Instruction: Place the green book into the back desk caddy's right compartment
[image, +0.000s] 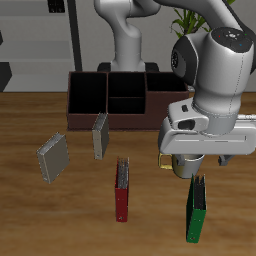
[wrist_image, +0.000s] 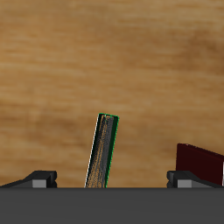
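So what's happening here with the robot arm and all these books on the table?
The gripper hangs just above the green book, which stands upright near the table's front edge. Its fingers sit to either side of the book's top, not closed on it. The back desk caddy waits farther back, and nothing shows in its compartments from here. A red book and two grey books stand between.

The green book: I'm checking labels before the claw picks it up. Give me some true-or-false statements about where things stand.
1. The green book stands on the table, outside the back desk caddy. True.
2. The claw is directly above the red book. False: it is above the green book.
3. The caddy's compartments hold books. False: those visible look empty.
4. The two grey books stand between the caddy and the table's front edge. True.
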